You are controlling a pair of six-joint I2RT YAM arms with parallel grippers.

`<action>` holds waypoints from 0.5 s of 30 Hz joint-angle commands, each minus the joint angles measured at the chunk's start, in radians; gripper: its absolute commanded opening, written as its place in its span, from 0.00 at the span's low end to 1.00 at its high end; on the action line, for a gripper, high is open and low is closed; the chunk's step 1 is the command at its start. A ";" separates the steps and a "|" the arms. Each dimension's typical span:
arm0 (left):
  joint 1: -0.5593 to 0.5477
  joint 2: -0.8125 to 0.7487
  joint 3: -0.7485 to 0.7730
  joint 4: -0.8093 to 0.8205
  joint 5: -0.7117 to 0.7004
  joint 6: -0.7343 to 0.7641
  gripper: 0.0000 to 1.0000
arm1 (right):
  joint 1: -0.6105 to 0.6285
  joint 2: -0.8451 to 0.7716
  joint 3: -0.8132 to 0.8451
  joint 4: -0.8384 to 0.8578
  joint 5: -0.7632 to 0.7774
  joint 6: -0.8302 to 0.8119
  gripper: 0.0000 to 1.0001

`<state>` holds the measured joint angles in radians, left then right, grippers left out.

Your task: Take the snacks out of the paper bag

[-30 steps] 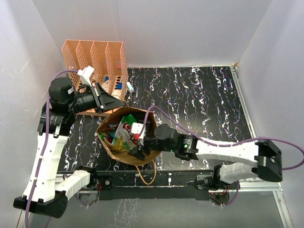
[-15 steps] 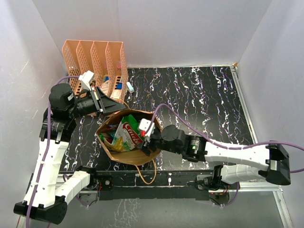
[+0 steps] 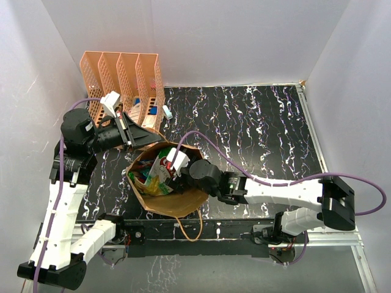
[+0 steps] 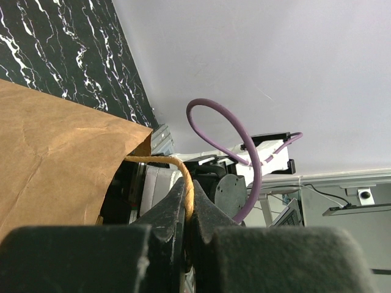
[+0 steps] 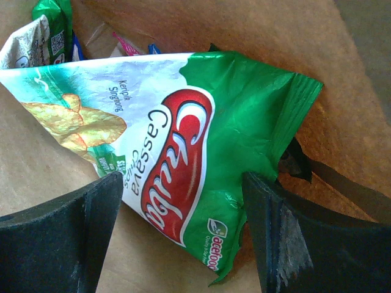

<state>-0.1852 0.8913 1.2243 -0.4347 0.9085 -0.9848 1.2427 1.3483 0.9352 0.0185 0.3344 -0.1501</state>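
Note:
The brown paper bag (image 3: 183, 204) stands open near the front edge, with snack packets inside. My left gripper (image 3: 148, 137) is shut on its thin twisted handle (image 4: 183, 177) at the far rim. My right gripper (image 3: 174, 174) reaches into the bag's mouth, jaws wide open. In the right wrist view the large green cassava chips bag (image 5: 183, 152) lies between the open fingers (image 5: 287, 238) on the bag's inner wall; the right finger touches its edge. A second green packet (image 5: 52, 18) and bits of blue and red packets show behind it.
An orange perforated file organizer (image 3: 122, 79) with small stationery items stands at the back left, just behind my left gripper. The bag's other handle (image 3: 189, 226) hangs over the table's front edge. Black marbled tabletop (image 3: 256, 128) extends to the right.
My right gripper has moved towards the far side of the bag, over the green chips bag. My left gripper keeps holding the handle, nearly still.

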 commanded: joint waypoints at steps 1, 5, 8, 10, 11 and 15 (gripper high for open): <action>-0.001 -0.016 0.013 -0.005 0.069 0.010 0.00 | 0.000 -0.051 0.038 0.032 0.043 0.025 0.83; -0.001 -0.018 0.018 -0.013 0.062 0.015 0.00 | -0.001 -0.132 -0.061 0.114 0.011 0.035 0.87; -0.001 -0.035 0.020 -0.053 0.042 0.035 0.00 | -0.005 -0.105 -0.063 0.128 0.027 0.037 0.88; -0.001 -0.044 0.021 -0.081 0.034 0.050 0.00 | -0.005 -0.082 -0.040 0.101 0.064 0.051 0.88; -0.001 -0.047 0.024 -0.089 0.034 0.058 0.00 | -0.006 -0.078 -0.038 0.099 0.081 0.066 0.88; 0.000 -0.051 0.035 -0.101 0.039 0.078 0.00 | -0.017 -0.067 -0.050 0.134 0.036 0.060 0.89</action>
<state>-0.1852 0.8684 1.2247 -0.5179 0.9089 -0.9272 1.2392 1.2724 0.8703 0.0723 0.3645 -0.1036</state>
